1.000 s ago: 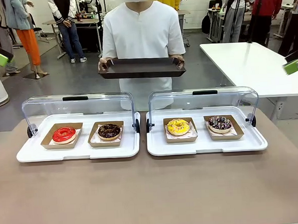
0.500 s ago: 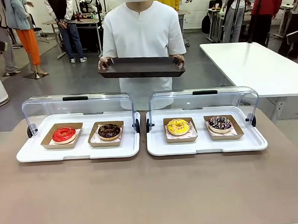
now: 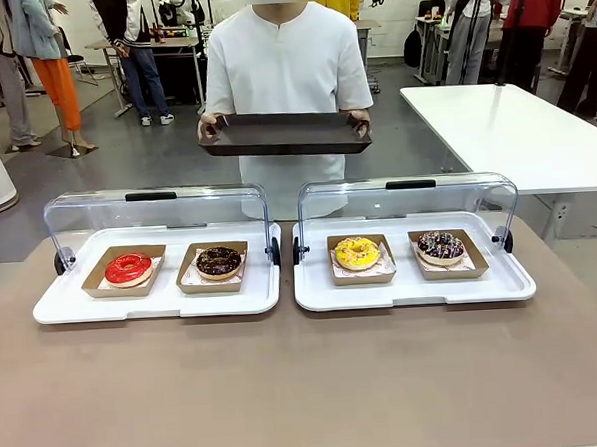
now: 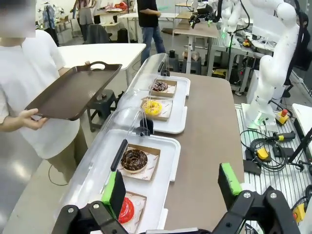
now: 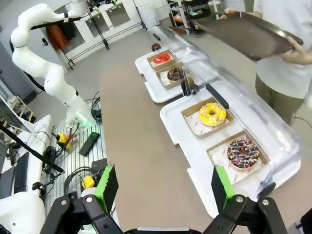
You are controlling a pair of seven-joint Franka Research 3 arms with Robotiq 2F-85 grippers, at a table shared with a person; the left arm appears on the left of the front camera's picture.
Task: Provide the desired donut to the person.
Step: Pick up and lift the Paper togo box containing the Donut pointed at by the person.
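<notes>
Now the person [image 3: 285, 64] is holding a tray [image 3: 284, 136]; left gripper [image 4: 171, 184] and right gripper [image 5: 163, 186] are hovering with jaws wide.

A grey, glossy floor [image 3: 155, 156] is seen across the upper half of the frame. A white table [image 3: 504, 123] is set at the upper right; a cluttered work table [image 3: 174, 42] is placed at the upper left, before a white wall [image 3: 80, 20].

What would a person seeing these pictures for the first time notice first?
Probably the row of donuts on the table: red donut, chocolate donut, yellow donut, sprinkled donut, two in each open white display case. Behind, the person holds an empty dark serving tray.
</notes>
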